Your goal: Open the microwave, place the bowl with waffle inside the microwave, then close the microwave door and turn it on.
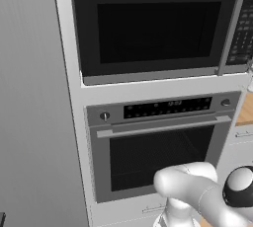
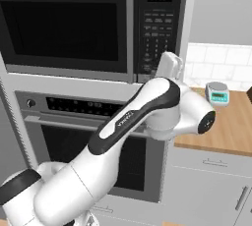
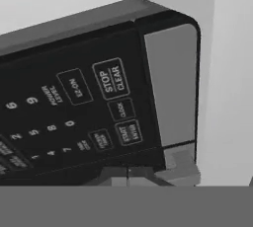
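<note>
Microwave (image 1: 153, 28) sits built into the tall white cabinet, directly above the grey oven (image 1: 160, 147). Microwave door (image 2: 66, 26) is shut flush: dark window, grey strip along the bottom edge, tall grey bar handle (image 2: 130, 28) standing vertical at the door's right edge. Keypad strip (image 2: 158, 28) lies just right of the handle, with a small display at its top.

Arm reaches up and forward from the base, forearm rising across the front of the oven in the right base view. The hand (image 3: 127, 174) is up at the lower right corner of the keypad strip. In the hand view its two dark fingertips meet at the bottom, jaws closed together with nothing between them. They sit just below the bottom row of keys. Whether the tips actually touch the panel cannot be told.

Hand view, rolled relative to the room: keys legible are STOP/CLEAR (image 3: 111, 78), CLOCK, a start key (image 3: 128, 132) nearest the fingertips, EZ-ON, POWER LEVEL and number keys. A plain grey panel edge lies beside the keys, white cabinet wall beyond it.

To the right of the cabinet, a wooden bench (image 2: 231, 127) carries a small grey kitchen scale (image 2: 217, 93) with a teal face, well apart from the microwave. White tile wall behind it; drawer fronts below.
</note>
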